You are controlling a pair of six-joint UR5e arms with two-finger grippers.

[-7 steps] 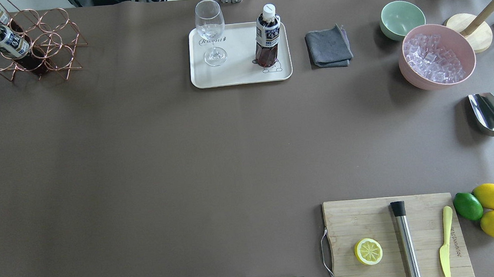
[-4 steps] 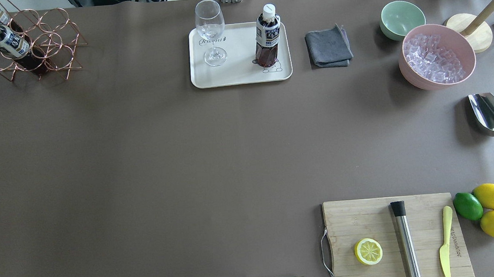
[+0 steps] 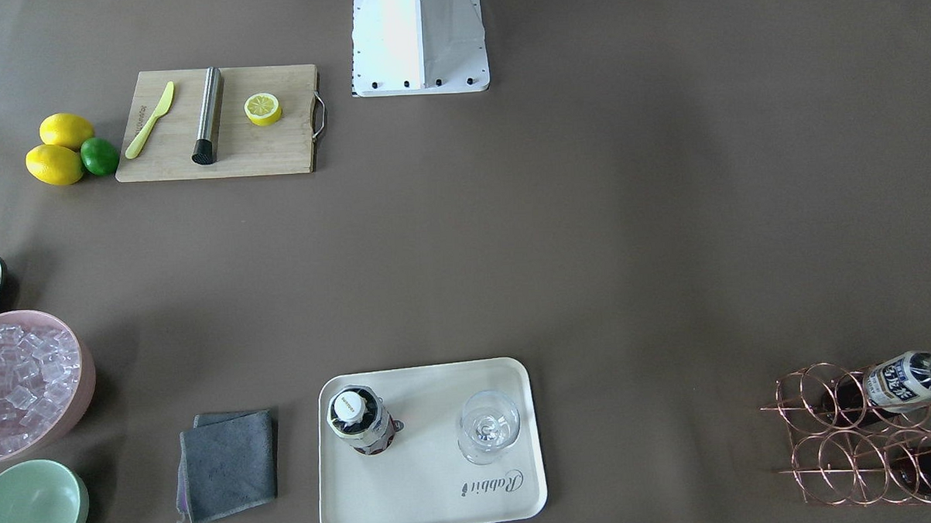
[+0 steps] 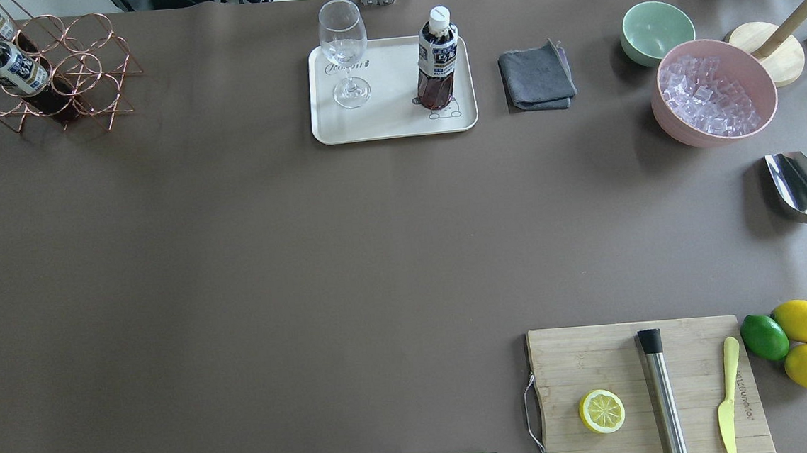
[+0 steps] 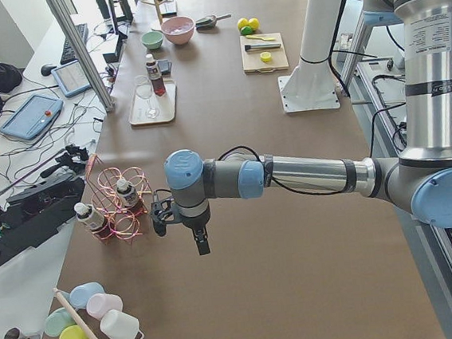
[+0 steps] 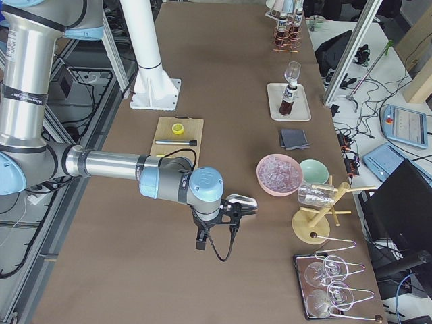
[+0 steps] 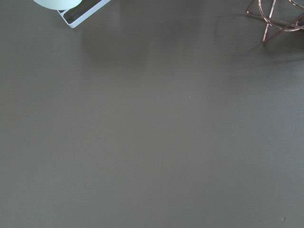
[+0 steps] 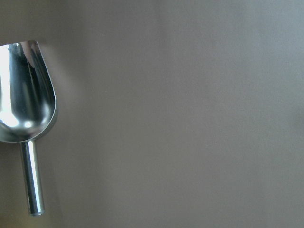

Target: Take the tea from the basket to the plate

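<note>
One tea bottle (image 4: 438, 57) stands upright on the cream plate (image 4: 396, 124), to the right of a wine glass; it also shows in the front view (image 3: 357, 420). Two more tea bottles (image 4: 9, 66) lean in the copper wire basket (image 4: 91, 71) at the far left corner. My left gripper (image 5: 159, 222) shows only in the exterior left view, hanging over bare table beside the basket (image 5: 135, 178); it is open. My right gripper (image 6: 235, 213) shows only in the exterior right view, by the metal scoop; it is open too.
A wine glass (image 4: 343, 49) stands on the plate. A grey cloth (image 4: 536, 76), mint bowl (image 4: 656, 27), pink bowl of ice (image 4: 714, 91) and scoop (image 4: 802, 188) lie to the right. The cutting board (image 4: 597, 355) holds a lemon half, muddler and knife.
</note>
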